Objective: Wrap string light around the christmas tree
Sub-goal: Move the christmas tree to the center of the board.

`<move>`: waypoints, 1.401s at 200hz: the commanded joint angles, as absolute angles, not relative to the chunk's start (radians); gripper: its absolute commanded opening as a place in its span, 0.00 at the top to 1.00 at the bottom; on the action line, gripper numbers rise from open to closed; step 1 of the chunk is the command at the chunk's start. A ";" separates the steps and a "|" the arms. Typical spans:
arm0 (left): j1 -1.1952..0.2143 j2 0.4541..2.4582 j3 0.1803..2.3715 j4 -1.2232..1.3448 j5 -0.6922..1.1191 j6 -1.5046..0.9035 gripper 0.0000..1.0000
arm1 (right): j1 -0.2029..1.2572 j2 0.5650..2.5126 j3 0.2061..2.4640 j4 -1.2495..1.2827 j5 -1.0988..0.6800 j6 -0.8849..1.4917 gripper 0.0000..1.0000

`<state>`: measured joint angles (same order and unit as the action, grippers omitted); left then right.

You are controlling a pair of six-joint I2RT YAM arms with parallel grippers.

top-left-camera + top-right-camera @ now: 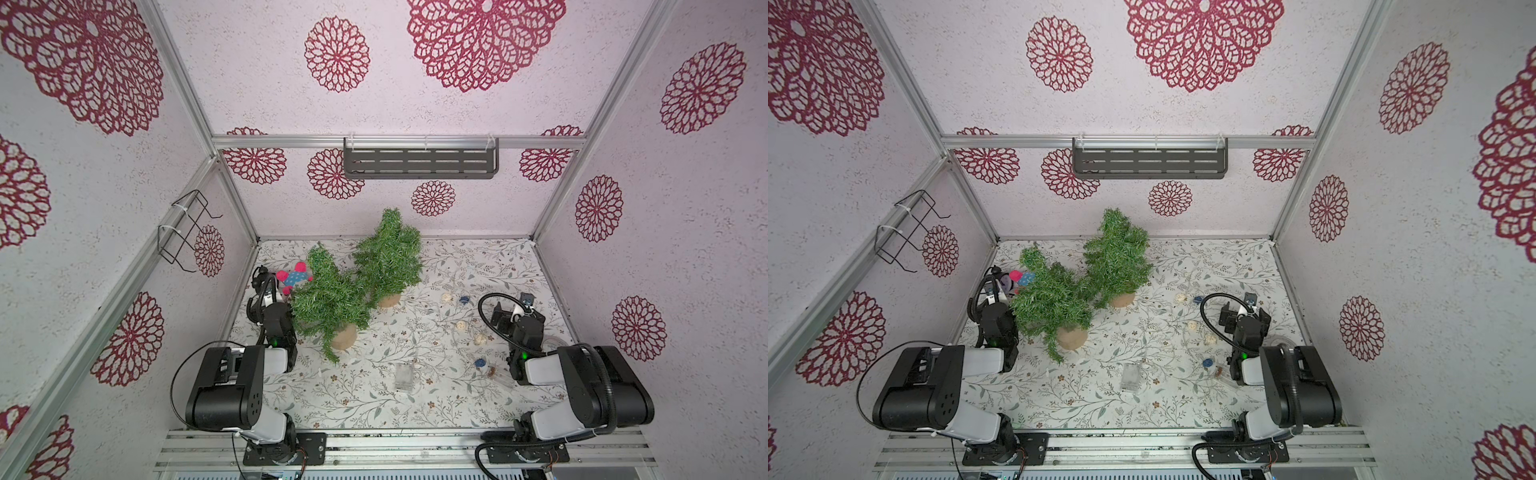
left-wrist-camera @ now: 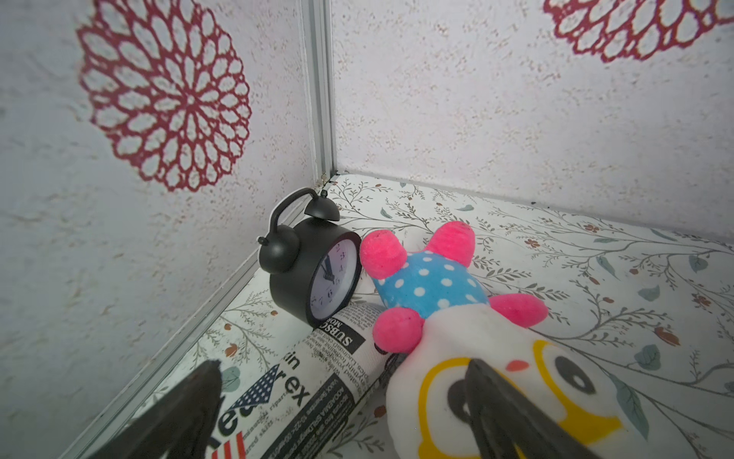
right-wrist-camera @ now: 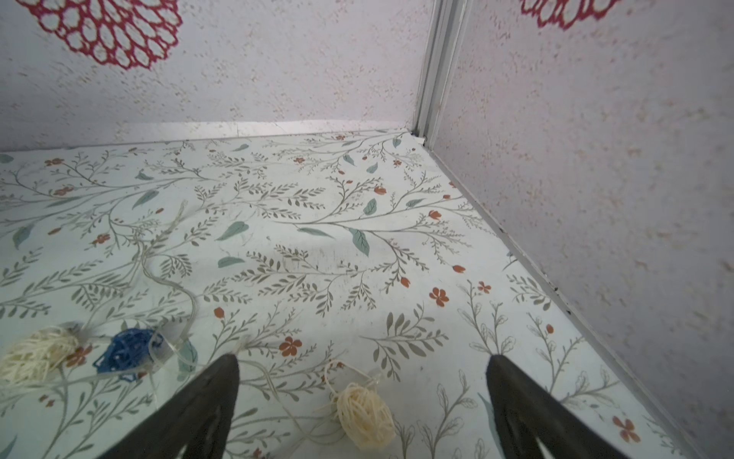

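Note:
Two small green christmas trees on round wooden bases stand at the back left of the table, one nearer (image 1: pixel 328 299) and one farther (image 1: pixel 388 257). The string light, a thin pale wire carrying cream (image 3: pixel 365 413) and blue (image 3: pixel 127 351) woven balls, trails over the right half of the table. Its clear battery box (image 1: pixel 404 376) lies in the front middle. My right gripper (image 3: pixel 363 359) is open above the table, with a cream ball between its fingers but untouched. My left gripper (image 2: pixel 343 365) is open on the left side of the table, left of the nearer tree.
In the left corner stand a black alarm clock (image 2: pixel 313 270), a rolled newspaper (image 2: pixel 317 381) and a pink and blue plush toy (image 2: pixel 429 286), partly under one left finger. A dark shelf (image 1: pixel 419 162) hangs on the back wall and a wire rack (image 1: pixel 187 232) on the left wall.

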<state>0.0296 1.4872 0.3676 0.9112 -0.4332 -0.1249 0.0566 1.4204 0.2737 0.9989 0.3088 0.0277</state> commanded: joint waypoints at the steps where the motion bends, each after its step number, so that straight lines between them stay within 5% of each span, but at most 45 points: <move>1: 0.005 1.420 0.364 0.889 -0.542 -0.117 0.02 | 0.067 1.304 0.346 0.831 0.357 0.052 0.01; 57: -0.085 1.273 0.461 0.506 -0.836 -0.195 0.02 | 0.100 1.093 0.482 0.309 0.520 0.239 0.01; 86: -0.107 1.206 0.524 0.282 -0.992 -0.310 0.02 | 0.096 1.066 0.553 0.135 0.370 0.393 0.01; 97: -0.109 1.182 0.553 0.173 -0.994 -0.379 0.02 | 0.052 1.059 0.551 0.145 0.176 0.422 0.01; 131: -0.110 1.108 0.625 -0.118 -0.914 -0.546 0.02 | 0.061 1.077 0.585 0.117 -0.032 0.511 0.19; 179: -0.028 0.927 0.702 -0.419 -0.661 -0.666 0.02 | 0.246 1.125 0.691 -0.016 0.013 0.511 0.21; 280: 0.047 0.808 1.119 -0.867 -0.027 -0.415 0.00 | 0.565 1.266 0.801 -0.117 0.088 0.627 0.26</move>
